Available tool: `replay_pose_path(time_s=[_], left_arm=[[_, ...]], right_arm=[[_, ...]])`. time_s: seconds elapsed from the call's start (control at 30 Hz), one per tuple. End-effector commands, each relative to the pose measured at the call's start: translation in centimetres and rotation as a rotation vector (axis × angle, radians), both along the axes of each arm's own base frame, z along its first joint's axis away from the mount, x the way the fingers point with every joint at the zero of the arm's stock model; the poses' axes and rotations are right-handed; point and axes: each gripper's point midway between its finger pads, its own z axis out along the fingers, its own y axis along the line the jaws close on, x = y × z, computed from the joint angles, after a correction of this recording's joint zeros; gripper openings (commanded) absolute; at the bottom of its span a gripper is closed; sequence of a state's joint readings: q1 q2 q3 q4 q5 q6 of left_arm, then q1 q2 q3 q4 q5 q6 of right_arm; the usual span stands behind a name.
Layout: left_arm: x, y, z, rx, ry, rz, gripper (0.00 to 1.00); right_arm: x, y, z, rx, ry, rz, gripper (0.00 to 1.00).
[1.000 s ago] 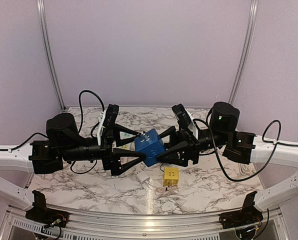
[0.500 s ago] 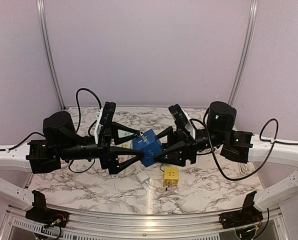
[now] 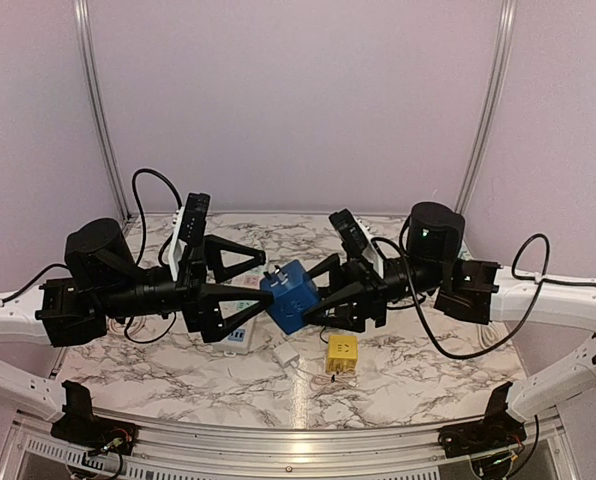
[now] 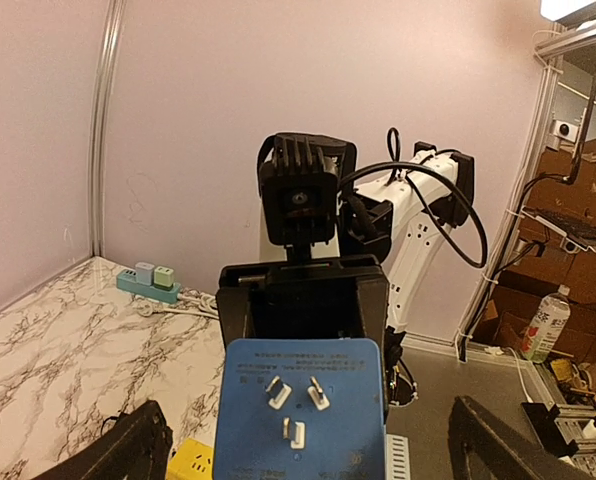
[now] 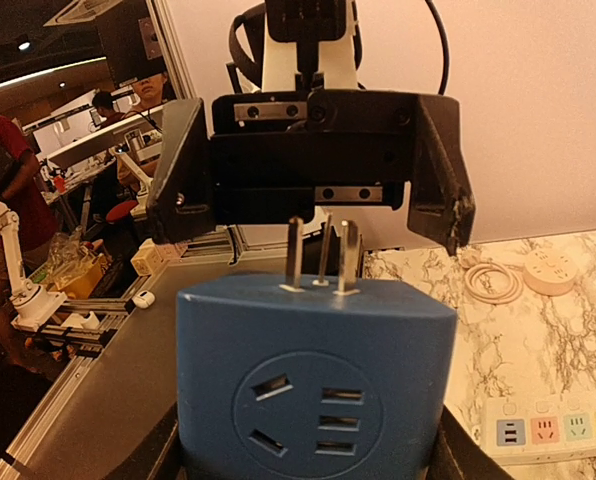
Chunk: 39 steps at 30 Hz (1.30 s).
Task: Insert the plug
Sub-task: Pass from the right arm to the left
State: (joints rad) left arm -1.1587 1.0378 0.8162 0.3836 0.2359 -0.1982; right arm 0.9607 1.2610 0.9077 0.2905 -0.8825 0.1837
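Marble-patterned table (image 3: pixel 418 370), lilac walls (image 3: pixel 298 100): one blue cube adapter (image 3: pixel 290 296) clamped in right gripper (image 3: pixel 315 292), one yellow cube adapter (image 3: pixel 341 352), one white power strip (image 3: pixel 240 335), left gripper (image 3: pixel 264 285) spread wide, empty.

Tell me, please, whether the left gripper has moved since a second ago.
Yes. The left gripper has drawn back leftward, away from the yellow adapter that lies unmoved, and off the blue adapter, its jaws wide open.

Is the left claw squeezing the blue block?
No, the left claw stands wide open, its fingers not touching the blue block, which the right claw grips.
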Motion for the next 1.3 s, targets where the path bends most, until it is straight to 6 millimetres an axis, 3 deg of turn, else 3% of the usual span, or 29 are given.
replay_pose_path(time_s=[0.0, 0.47, 0.77, 1.27], left_arm=[[-0.1, 0.7, 0.0, -0.007, 0.001, 0.015, 0.99], [-0.3, 0.8, 0.1, 0.016, -0.046, 0.008, 0.99], [-1.8, 0.4, 0.6, 0.018, -0.086, -0.081, 0.99], [-0.7, -1.0, -0.4, 0.063, -0.075, -0.057, 0.99]], right_arm=[[-0.4, 0.4, 3.7, 0.085, -0.061, 0.024, 0.06], [0.0, 0.1, 3.2, 0.071, -0.053, -0.018, 0.06], [-0.2, -0.1, 2.8, 0.058, -0.045, -0.012, 0.06], [-0.4, 0.2, 2.4, 0.050, -0.035, 0.010, 0.06]])
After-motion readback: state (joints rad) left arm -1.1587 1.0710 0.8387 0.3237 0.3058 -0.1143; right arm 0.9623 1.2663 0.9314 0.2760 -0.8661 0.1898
